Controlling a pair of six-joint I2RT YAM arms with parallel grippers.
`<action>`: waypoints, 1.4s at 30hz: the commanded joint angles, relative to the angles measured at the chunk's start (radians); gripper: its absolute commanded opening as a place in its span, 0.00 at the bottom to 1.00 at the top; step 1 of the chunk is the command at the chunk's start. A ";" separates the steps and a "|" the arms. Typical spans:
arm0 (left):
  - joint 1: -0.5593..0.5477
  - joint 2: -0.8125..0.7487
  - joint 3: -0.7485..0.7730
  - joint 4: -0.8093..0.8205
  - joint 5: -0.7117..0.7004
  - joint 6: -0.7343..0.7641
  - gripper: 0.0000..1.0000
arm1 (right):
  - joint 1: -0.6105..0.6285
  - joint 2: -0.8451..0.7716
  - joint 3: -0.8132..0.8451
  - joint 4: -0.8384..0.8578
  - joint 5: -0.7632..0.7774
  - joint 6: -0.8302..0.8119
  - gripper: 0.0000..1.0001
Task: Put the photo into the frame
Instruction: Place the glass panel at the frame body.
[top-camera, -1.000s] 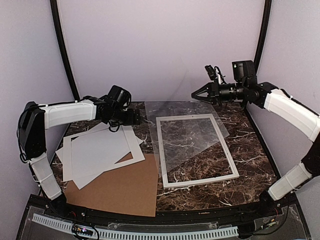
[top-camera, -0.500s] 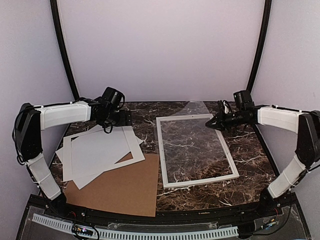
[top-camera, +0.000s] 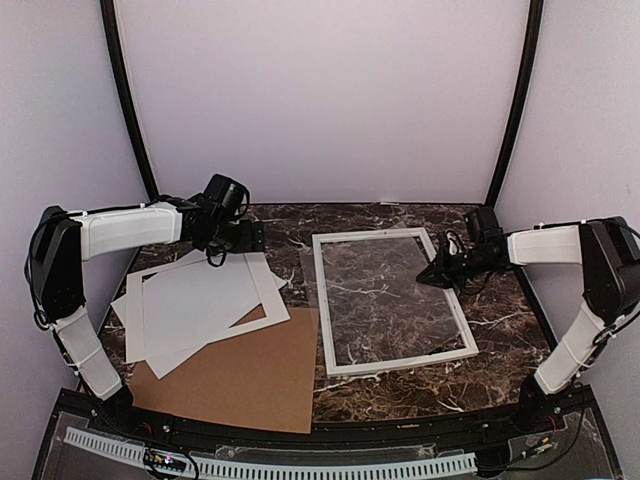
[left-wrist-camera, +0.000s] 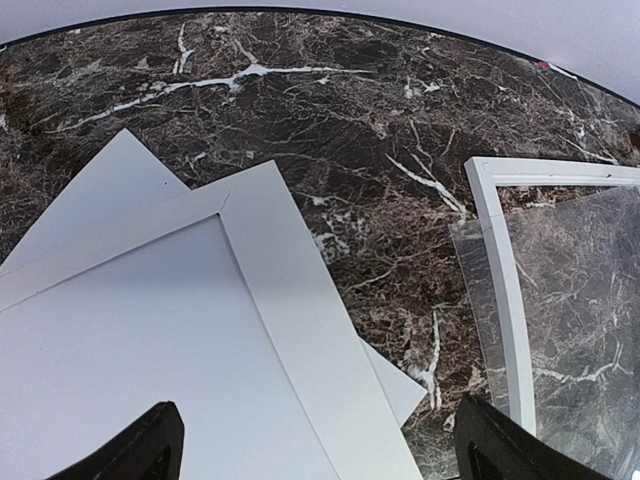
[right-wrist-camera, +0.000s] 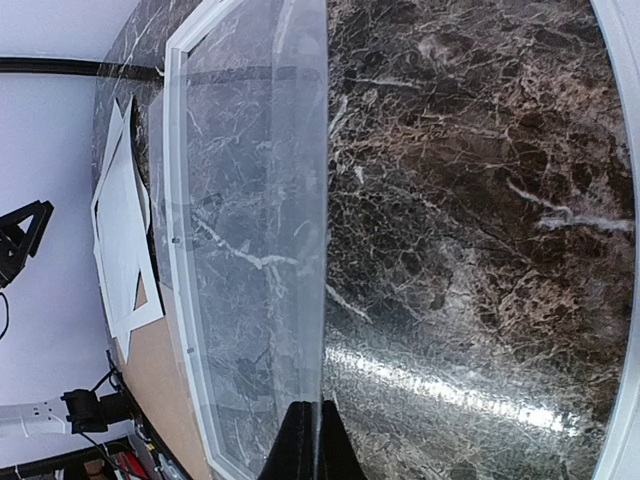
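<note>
1. While the clear pane sits only partly in place, the brown cardboard at the near edge of the surface needs no attention.
2. Beyond it lie white sheets. No printed face shows, so I cannot tell which of them, if any, is the photo.
3. The frame lies flat mid-surface, right of the sheets, and the pane overlaps its left rail.
4. The right fingers pinch the pane's right edge. The best move is probably to draw it rightward clear of that rail, lower it flat, then release.
5. Farthest back, the left fingers are spread wide above the sheets, holding nothing.
</note>
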 joint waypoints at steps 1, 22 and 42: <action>-0.007 -0.011 -0.012 0.020 0.022 0.012 0.97 | -0.010 -0.042 0.011 0.045 0.049 -0.013 0.00; -0.046 0.016 0.015 0.019 0.035 0.022 0.96 | -0.029 -0.030 0.055 -0.010 0.136 -0.061 0.00; -0.052 0.018 0.019 0.015 0.029 0.028 0.96 | -0.039 -0.013 0.079 -0.032 0.152 -0.087 0.00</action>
